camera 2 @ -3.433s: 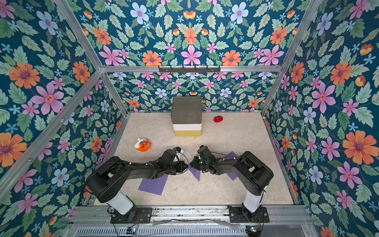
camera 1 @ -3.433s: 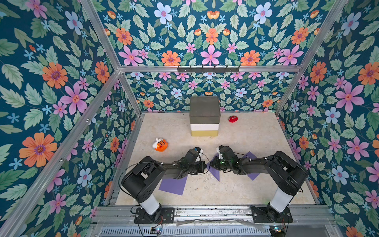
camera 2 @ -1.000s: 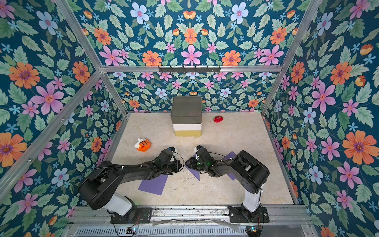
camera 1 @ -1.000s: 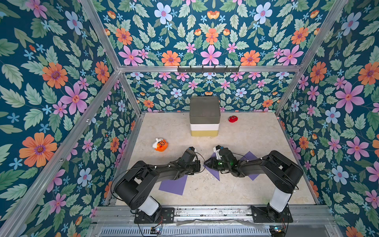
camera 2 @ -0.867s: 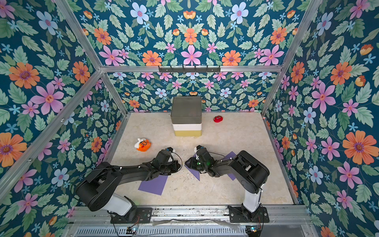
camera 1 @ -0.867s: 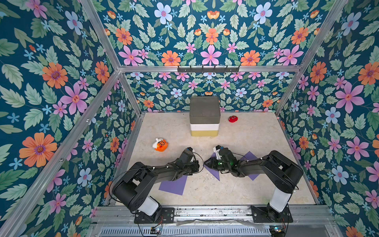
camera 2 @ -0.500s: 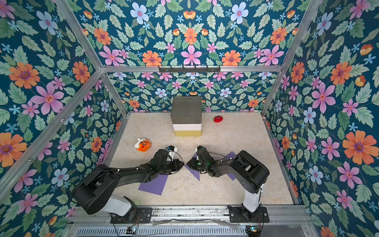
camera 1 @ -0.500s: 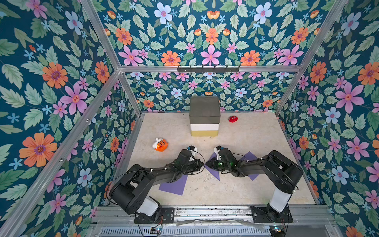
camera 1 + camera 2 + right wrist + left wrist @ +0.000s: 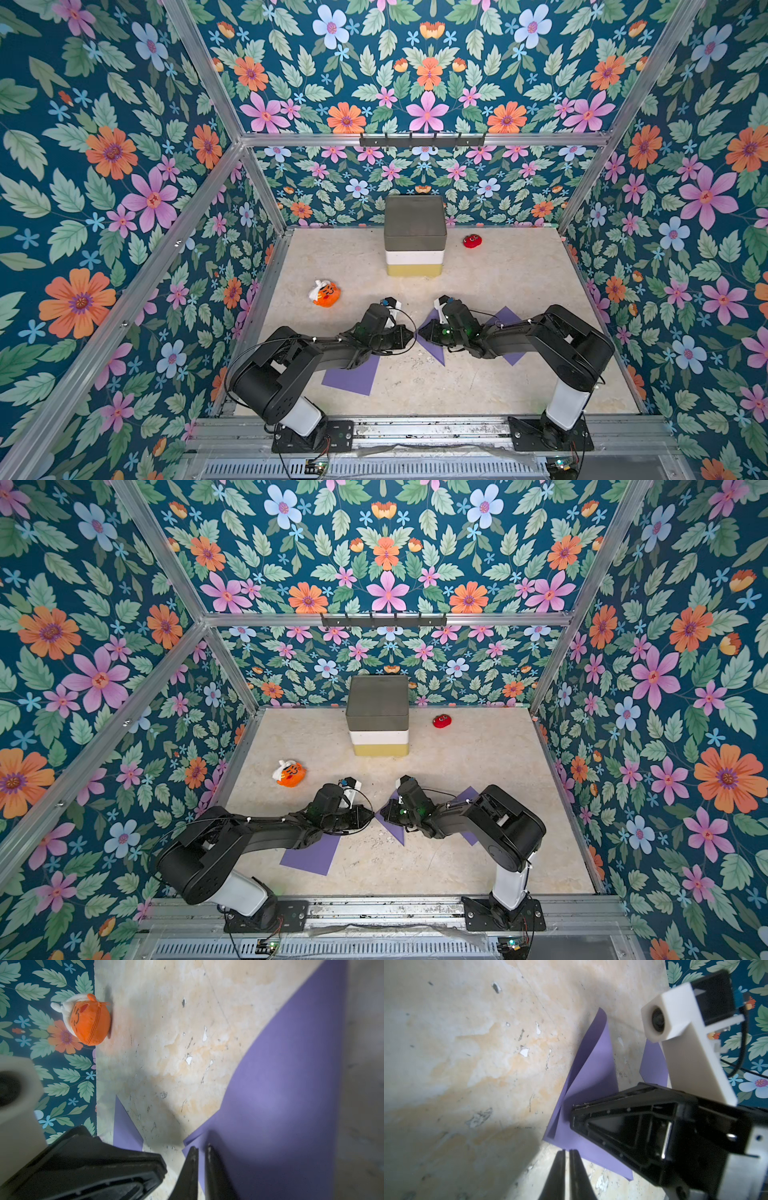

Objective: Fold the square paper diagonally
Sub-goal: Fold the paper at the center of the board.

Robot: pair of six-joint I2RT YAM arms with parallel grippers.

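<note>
**No legible writing in any view**
No letters, numbers, brand marks or signs can be read. The nearest things to one are the black stitched face lines on the orange plush toy (image 9: 89,1020), which lies on the table by the side wall, and the dark eyes on the small red toy (image 9: 472,241) near the back wall. Neither forms a character. Any finer print on the arms or their bases is too small to make out.
</note>
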